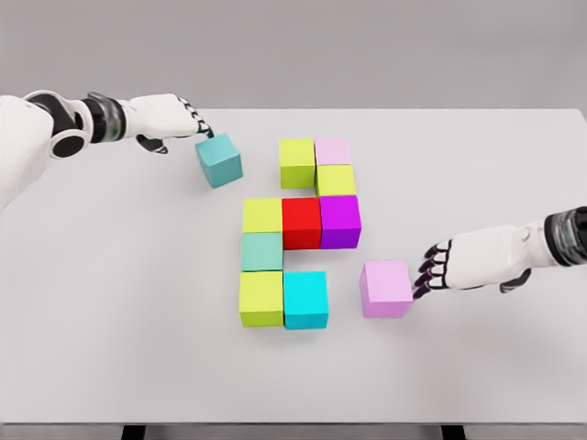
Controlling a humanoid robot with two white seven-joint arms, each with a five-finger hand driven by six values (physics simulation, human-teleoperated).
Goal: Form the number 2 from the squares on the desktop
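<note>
The white tabletop point(110, 321) held a centre cluster of coloured cubes point(298, 229). At right, the right hand point(459, 261) touched a lilac cube point(385, 288) with spread fingers; upper left, the left hand's point(165, 117) fingertips met a teal cube point(218, 159).

text: none readable | labels: none | cubes point(303, 223): plain coloured faces

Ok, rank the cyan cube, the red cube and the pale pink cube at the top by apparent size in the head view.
1. Cyan cube, largest
2. Red cube
3. Pale pink cube, smallest

The cyan one sits nearest the camera and the pink farthest, so their true sizes may well match.
</note>
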